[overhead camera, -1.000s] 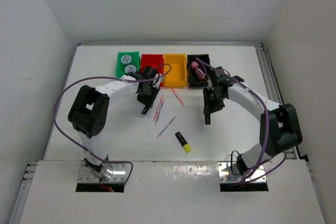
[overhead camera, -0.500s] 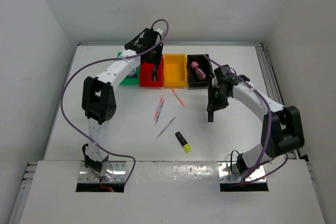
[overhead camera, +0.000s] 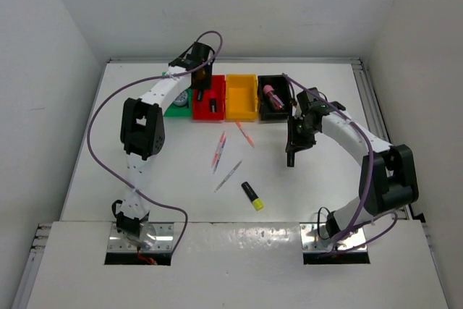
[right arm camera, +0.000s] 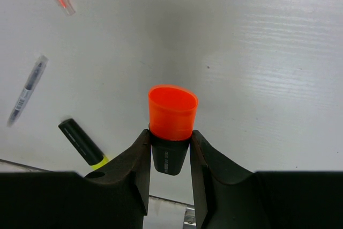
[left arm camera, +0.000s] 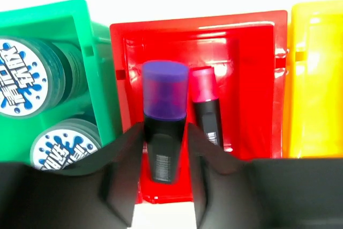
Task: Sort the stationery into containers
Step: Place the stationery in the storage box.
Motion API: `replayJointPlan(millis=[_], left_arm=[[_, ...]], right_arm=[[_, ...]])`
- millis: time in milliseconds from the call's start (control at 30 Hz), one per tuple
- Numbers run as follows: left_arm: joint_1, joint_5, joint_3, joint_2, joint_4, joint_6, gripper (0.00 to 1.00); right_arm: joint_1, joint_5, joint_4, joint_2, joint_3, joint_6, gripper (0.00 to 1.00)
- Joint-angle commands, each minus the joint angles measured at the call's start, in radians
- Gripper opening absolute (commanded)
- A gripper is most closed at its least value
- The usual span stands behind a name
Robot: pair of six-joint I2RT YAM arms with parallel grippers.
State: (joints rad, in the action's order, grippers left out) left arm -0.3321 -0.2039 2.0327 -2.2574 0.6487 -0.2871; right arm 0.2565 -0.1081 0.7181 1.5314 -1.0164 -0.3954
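Observation:
My left gripper [left arm camera: 165, 132] is opening to release a purple-capped highlighter [left arm camera: 165, 95] into the red bin [left arm camera: 252, 79], where a pink-capped highlighter [left arm camera: 206, 105] lies. The green bin [left arm camera: 80, 25] holds two jars with blue-white lids [left arm camera: 21, 76]. My right gripper [right arm camera: 170, 143] is shut on an orange-capped highlighter [right arm camera: 172, 112] above the table, in front of the black bin [overhead camera: 273, 110]. A yellow-capped highlighter [overhead camera: 252, 195], pink pens [overhead camera: 244, 134] and a grey pen [overhead camera: 228, 176] lie on the table. A long pink tube [overhead camera: 271, 94] is in the black bin.
The yellow-orange bin [overhead camera: 241, 97] stands between the red and black bins in the row at the back. The left arm [overhead camera: 163, 92] reaches across over the green bin. White walls close in the table on three sides.
My left arm has swung from the table's middle up to the red bin with the purple highlighter. My right gripper has shifted slightly right, still holding the orange highlighter.

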Motion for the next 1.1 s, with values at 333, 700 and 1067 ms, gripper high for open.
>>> replayJointPlan(millis=[333, 700, 1067], left_arm=[[0.062, 0.026, 0.07, 0.168, 0.062, -0.01, 0.66], [0.244, 0.116, -0.286, 0.591, 0.011, 0.02, 0.75], [0.383, 0.239, -0.62, 0.838, 0.036, 0.066, 0.77]], right_arm=[[0.05, 0.011, 0.008, 0.187, -0.523, -0.008, 0.0], [0.253, 0.076, -0.146, 0.47, -0.939, -0.088, 0.0], [0.3, 0.13, -0.457, 0.754, -1.076, -0.114, 0.0]])
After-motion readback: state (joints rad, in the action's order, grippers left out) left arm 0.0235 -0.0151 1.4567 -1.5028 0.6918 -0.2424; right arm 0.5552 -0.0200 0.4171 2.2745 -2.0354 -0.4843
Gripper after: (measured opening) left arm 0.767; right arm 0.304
